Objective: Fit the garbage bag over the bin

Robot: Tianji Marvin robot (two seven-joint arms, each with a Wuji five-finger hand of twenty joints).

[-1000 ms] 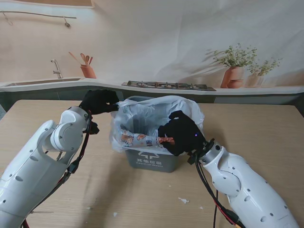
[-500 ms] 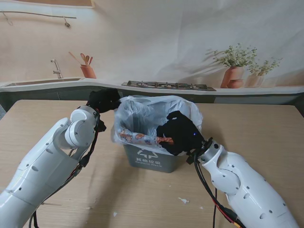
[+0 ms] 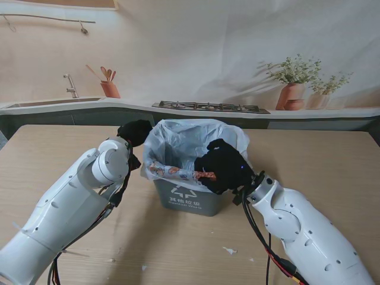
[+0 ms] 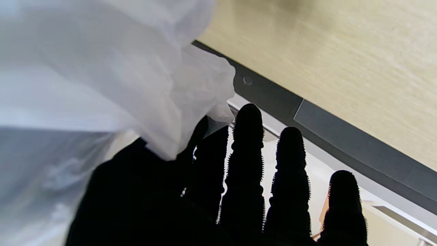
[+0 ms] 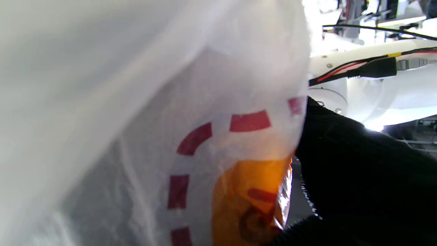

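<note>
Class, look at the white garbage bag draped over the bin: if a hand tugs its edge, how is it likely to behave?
The garbage bag looks thin and translucent, folding in soft creases in the left wrist view, so it is probably floppy and light. Its glossy film may slip through the left hand. The bin seems small, so a hard tug might shift or tip it.

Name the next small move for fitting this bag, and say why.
Probably have the left hand draw the garbage bag edge down outside the bin: plastic bunches at that far-left corner, while the right hand pins the printed edge at the near rim.
</note>
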